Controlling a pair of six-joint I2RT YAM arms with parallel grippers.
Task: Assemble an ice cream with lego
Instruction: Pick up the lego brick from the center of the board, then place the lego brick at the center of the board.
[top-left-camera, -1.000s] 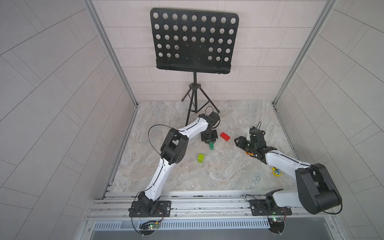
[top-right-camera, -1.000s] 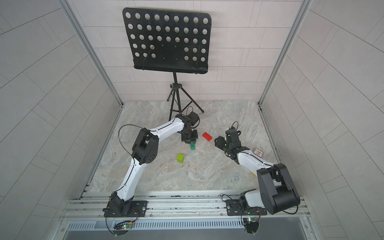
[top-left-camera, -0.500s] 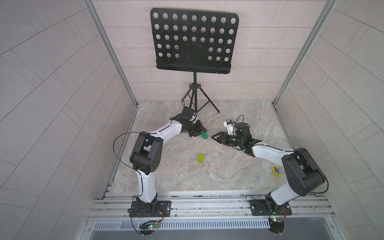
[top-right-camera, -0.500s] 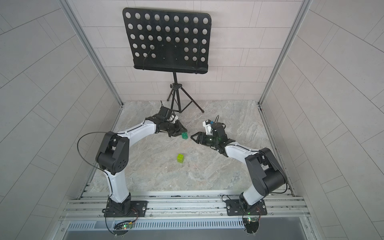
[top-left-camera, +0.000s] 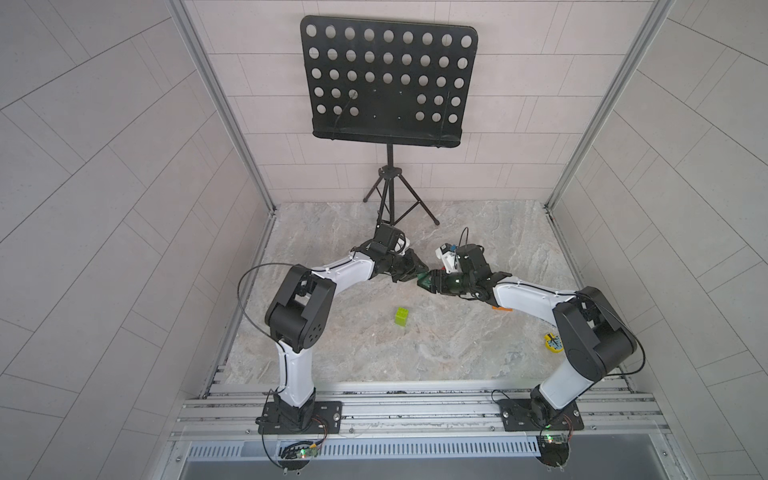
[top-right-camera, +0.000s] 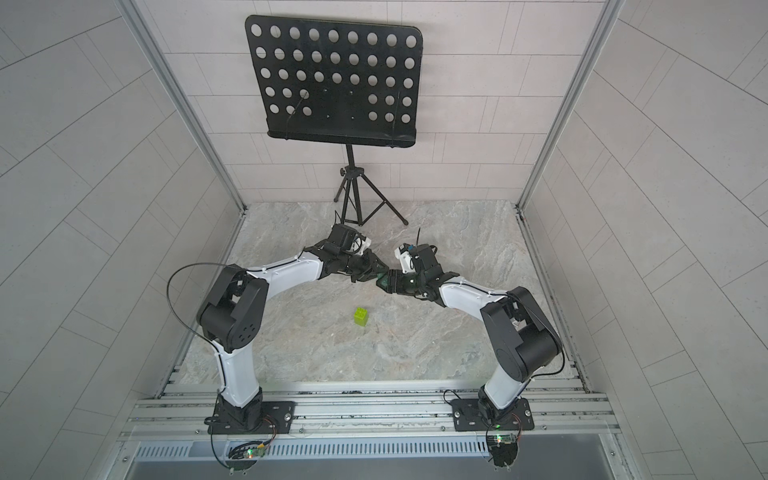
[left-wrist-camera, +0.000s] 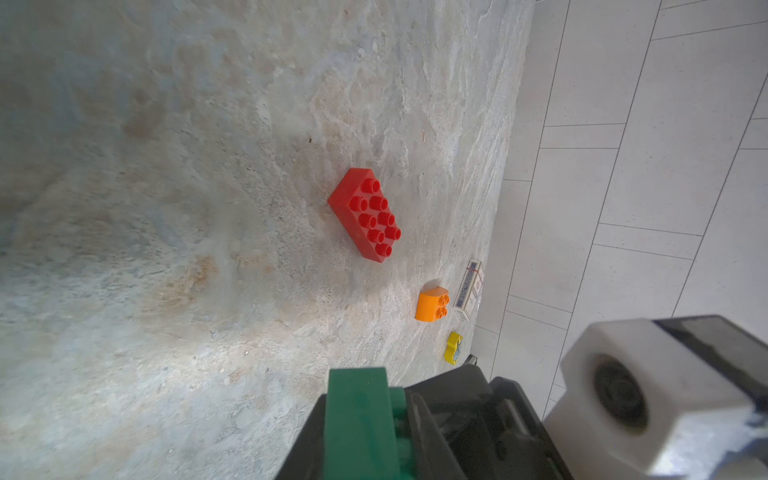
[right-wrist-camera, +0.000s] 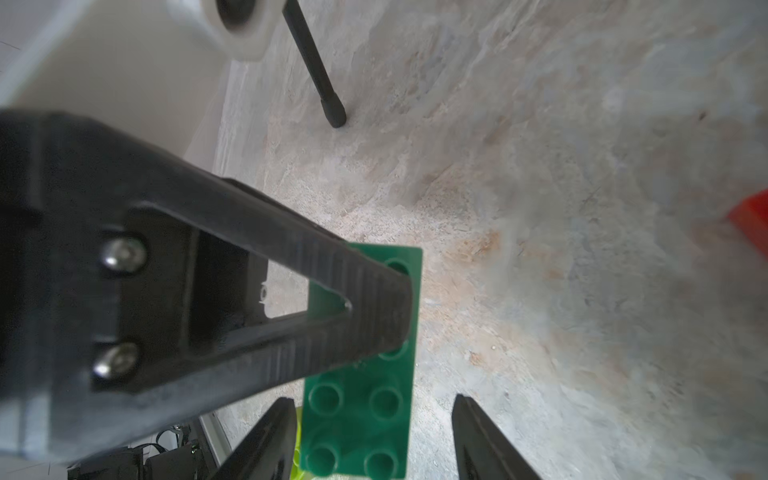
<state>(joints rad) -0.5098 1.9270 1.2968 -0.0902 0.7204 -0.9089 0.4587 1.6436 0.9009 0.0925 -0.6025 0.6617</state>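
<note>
Lego for the ice cream is mostly loose, and I can see nothing stacked yet. In front of the music stand (top-left-camera: 388, 83), raised off the worktop (top-left-camera: 415, 353), my left hand (top-left-camera: 415, 272) is clamped tight on one end of the dark green brick (right-wrist-camera: 361, 415). My right hand (right-wrist-camera: 372, 415) stands open with a finger either side of the brick's free end, gripping nothing. One finger is just beside an edge and the other is clearly apart. A lime-green sliver shows at that edge, and I cannot tell whether it is joined on. Further from the stand, toward the arm bases, a lime-green brick (top-left-camera: 401, 316) lies alone. On the right arm's side of the stand lie the red brick (left-wrist-camera: 365, 216), orange piece (left-wrist-camera: 432, 305), a white card (left-wrist-camera: 469, 291) and a yellow round object (left-wrist-camera: 454, 348).

My worry is that the right hand sits off-centre. Closing it could shove the brick sideways, lever it out of the end-on left grip and drop it. The hands are crowded too, so a misjudged move could knock them together.

No tray, box or bin is in view; every loose piece lies bare on the worktop.
</note>
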